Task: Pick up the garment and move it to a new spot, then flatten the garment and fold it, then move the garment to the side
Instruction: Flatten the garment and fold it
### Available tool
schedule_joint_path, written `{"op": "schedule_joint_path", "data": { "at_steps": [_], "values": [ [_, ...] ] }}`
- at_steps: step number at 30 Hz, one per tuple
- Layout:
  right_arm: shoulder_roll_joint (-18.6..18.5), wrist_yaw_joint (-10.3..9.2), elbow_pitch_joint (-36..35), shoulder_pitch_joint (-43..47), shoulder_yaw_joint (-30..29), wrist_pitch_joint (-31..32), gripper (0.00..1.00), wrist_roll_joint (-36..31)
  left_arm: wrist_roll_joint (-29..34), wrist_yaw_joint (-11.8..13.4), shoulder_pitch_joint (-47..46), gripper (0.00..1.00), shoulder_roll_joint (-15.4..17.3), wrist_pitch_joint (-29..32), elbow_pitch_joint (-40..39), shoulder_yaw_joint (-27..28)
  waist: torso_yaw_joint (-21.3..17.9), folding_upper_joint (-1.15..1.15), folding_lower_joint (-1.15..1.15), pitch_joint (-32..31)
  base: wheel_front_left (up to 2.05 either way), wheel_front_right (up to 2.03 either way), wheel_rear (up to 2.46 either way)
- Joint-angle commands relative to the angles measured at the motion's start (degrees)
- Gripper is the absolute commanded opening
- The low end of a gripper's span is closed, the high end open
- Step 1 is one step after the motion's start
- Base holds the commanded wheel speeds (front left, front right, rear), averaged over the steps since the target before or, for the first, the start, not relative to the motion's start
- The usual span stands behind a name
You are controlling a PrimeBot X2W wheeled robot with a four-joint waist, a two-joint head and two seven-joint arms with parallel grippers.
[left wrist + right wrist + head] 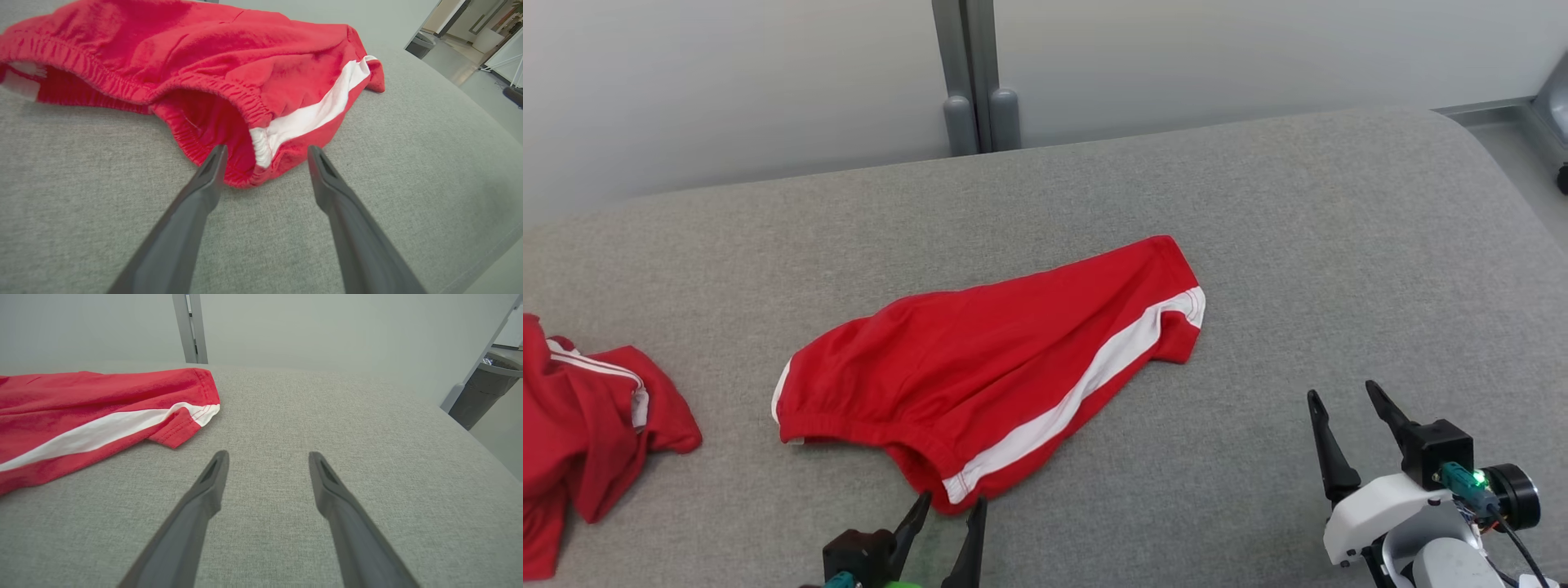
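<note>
At the near edge, the left gripper (266,149) is found with its fingers spread wide and nothing clamped. Its tips are placed at either side of the nearest corner of the shorts (980,359), at the gathered waistband (122,87); whether fabric is touched cannot be told.

The right gripper (1342,390) is likewise seen spread and empty, held over bare grey surface (1339,245) to the right of the shorts and apart from them.

The shorts are laid near the middle of the surface, slanted, with the waistband toward the robot's left and the leg hem toward the far right. The cloth is red, mostly flat but puckered along the elastic, where the opening is seen gaping. A white stripe (1086,380) is run down the near side from waistband to hem. A small fold is noted at the hem corner.

A second red garment (580,408) with thin white lines is left crumpled at the far left edge, well apart from the shorts.

Beyond the surface, a grey post (972,73) is set against a pale wall (727,82).
</note>
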Motion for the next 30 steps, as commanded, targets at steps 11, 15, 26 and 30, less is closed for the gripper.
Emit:
{"op": "schedule_joint_path", "data": {
  "at_steps": [11, 15, 26, 30],
  "values": [
    [-0.2, -0.1, -0.8, -1.3, -0.1, 0.0, 1.0, -0.7, -2.4, -0.3, -2.5, 0.15, 1.0, 0.0, 0.8, 0.2, -2.5, 0.0, 0.0, 2.2, 0.0, 0.0, 0.0],
    [-0.2, -0.1, -0.8, -1.4, -0.1, 0.0, 1.0, -0.5, -3.1, -0.3, -3.1, 0.0, 0.9, 0.0, 1.4, 0.3, -1.9, 0.0, 0.0, 2.5, 0.0, 0.0, 0.0],
    [-0.2, -0.1, 0.7, -1.9, 2.1, 0.0, 1.0, 3.5, -2.8, -0.3, -1.6, 0.0, 3.0, 0.0, 1.3, 3.3, 3.7, 0.0, 0.0, 3.3, 0.0, 0.0, 0.0],
    [-0.2, -0.1, 2.4, -2.5, 3.7, 0.0, 1.0, 5.1, -2.5, -0.3, -1.6, 0.0, 3.5, 0.0, 1.1, 4.1, 5.6, 0.0, 0.0, 3.8, 0.0, 0.0, 0.0]
  ]
}}
